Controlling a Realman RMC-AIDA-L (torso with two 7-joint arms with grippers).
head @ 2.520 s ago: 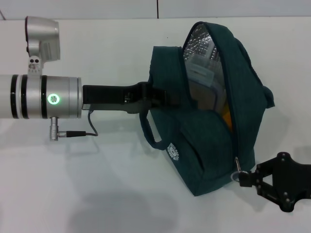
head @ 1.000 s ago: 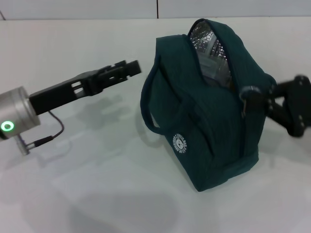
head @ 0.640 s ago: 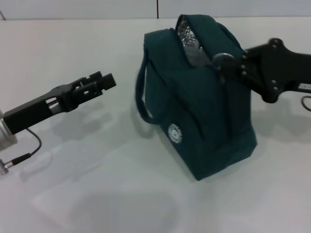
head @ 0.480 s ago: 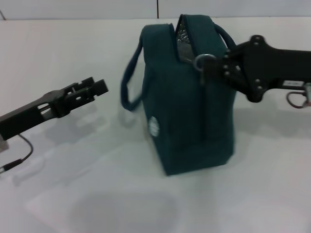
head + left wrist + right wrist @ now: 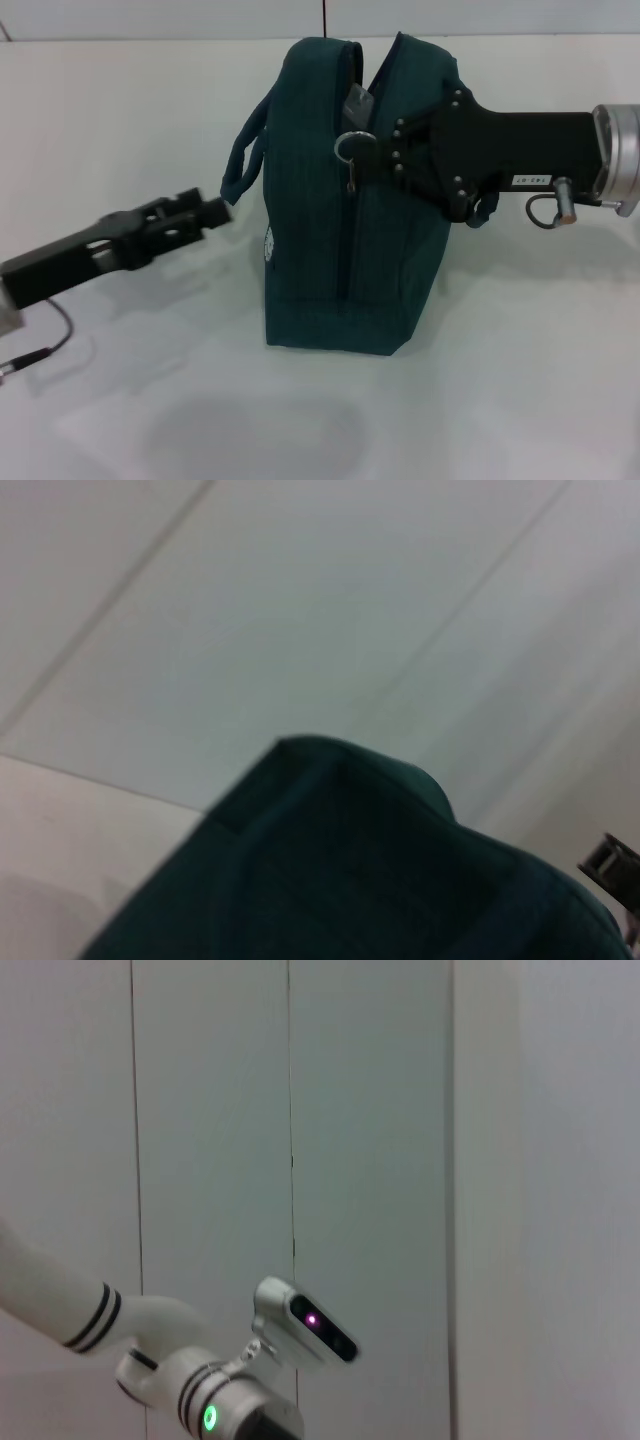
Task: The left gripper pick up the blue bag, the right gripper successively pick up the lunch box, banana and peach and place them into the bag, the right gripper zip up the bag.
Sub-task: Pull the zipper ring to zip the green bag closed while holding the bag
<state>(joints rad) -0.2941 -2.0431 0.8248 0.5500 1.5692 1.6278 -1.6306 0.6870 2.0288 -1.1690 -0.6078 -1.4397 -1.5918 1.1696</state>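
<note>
Right gripper (image 5: 372, 165) clamped on zip pull (image 5: 353, 150)

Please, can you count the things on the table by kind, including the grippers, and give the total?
Bags: 1, the blue bag, standing, partly zipped.
Grippers: 2, the left gripper beside the bag, the right gripper at the zip pull.
Food items in view: 0.
Total: 3.

A lab-like test room — bare white table (image 5: 500, 400), plain panelled wall (image 5: 380, 1110).
</note>
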